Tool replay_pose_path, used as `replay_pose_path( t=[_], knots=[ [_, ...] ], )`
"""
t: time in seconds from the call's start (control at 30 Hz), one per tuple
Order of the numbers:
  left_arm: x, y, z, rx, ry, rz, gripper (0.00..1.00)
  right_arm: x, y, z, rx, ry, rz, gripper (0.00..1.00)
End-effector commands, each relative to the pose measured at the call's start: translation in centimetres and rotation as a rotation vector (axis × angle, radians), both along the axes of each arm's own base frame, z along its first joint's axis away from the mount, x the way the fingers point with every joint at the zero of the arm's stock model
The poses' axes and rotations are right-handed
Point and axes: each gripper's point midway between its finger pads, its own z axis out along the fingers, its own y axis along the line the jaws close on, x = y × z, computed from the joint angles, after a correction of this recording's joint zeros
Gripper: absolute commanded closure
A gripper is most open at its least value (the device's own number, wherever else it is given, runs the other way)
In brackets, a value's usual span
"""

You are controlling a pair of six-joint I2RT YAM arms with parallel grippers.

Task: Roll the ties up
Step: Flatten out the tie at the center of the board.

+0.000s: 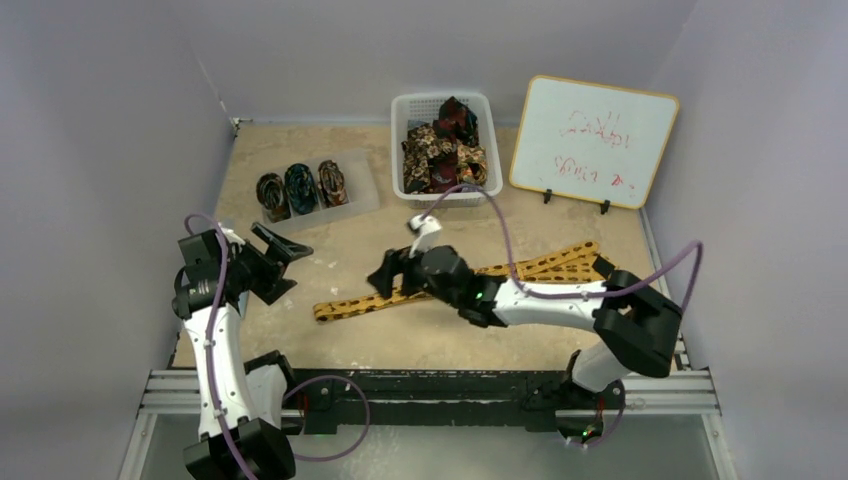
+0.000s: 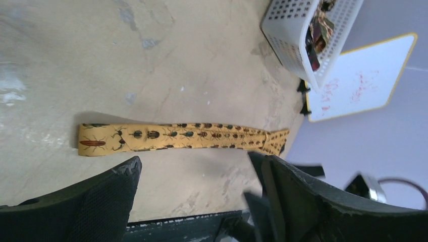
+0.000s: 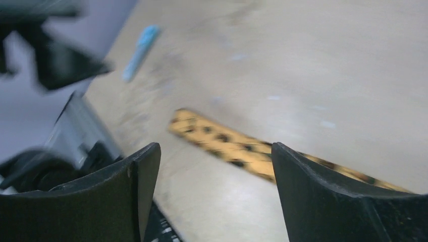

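A golden-yellow tie (image 1: 450, 283) with dark beetle prints lies flat on the table, folded at the left, its two ends at the right. It also shows in the left wrist view (image 2: 171, 137) and the right wrist view (image 3: 227, 143). My left gripper (image 1: 285, 255) is open and empty, left of the tie's fold; in its own view the gripper (image 2: 197, 161) hovers beside the tie. My right gripper (image 1: 390, 272) is open and empty above the tie's left part, and its own view (image 3: 214, 151) shows the tie between its fingers' line of sight.
A clear tray (image 1: 360, 195) at the back left holds three rolled ties (image 1: 300, 188). A white basket (image 1: 482, 105) with several loose ties stands at the back centre, also in the left wrist view (image 2: 292, 35). A whiteboard (image 1: 593, 140) leans at the back right. A blue pen (image 3: 141, 45) lies on the table.
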Motion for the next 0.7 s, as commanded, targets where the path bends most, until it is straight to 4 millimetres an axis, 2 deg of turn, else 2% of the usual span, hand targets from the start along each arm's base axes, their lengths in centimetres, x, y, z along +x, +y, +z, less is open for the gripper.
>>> replay_pose_path(
  t=[0.0, 0.07, 0.2, 0.23, 0.3, 0.43, 0.53, 0.67],
  knots=[
    [0.3, -2.5, 0.7, -0.112, -0.114, -0.154, 0.13, 4.0, -9.2, -6.0, -0.095, 0.28, -0.365, 0.17],
    [0.2, -3.9, 1.2, -0.184, -0.179, -0.243, 0.13, 5.2, -13.4, -7.3, -0.102, 0.336, -0.488, 0.15],
    [0.2, -6.0, 2.1, -0.208, -0.285, -0.397, 0.13, 6.1, -20.2, -7.7, -0.088, 0.375, -0.693, 0.1],
    [0.3, -6.4, 2.0, -0.196, -0.285, -0.415, 0.13, 6.7, -21.6, -7.7, -0.082, 0.379, -0.736, 0.09],
    [0.6, -8.4, 1.7, -0.177, -0.271, -0.494, 0.13, 7.4, -24.2, -7.9, -0.081, 0.382, -0.8, 0.08],
    [0.5, -12.9, 0.2, -0.155, -0.207, -0.652, 0.13, 9.1, -27.3, -8.6, -0.107, 0.382, -0.869, 0.08],
    [0.6, -14.4, -0.1, -0.162, -0.215, -0.711, 0.13, 10.0, -28.3, -10.0, -0.134, 0.401, -0.878, 0.09],
    [-0.3, -17.0, -1.6, -0.174, -0.17, -0.818, 0.13, 10.8, -29.2, -11.7, -0.187, 0.472, -0.916, 0.13]
  ],
)
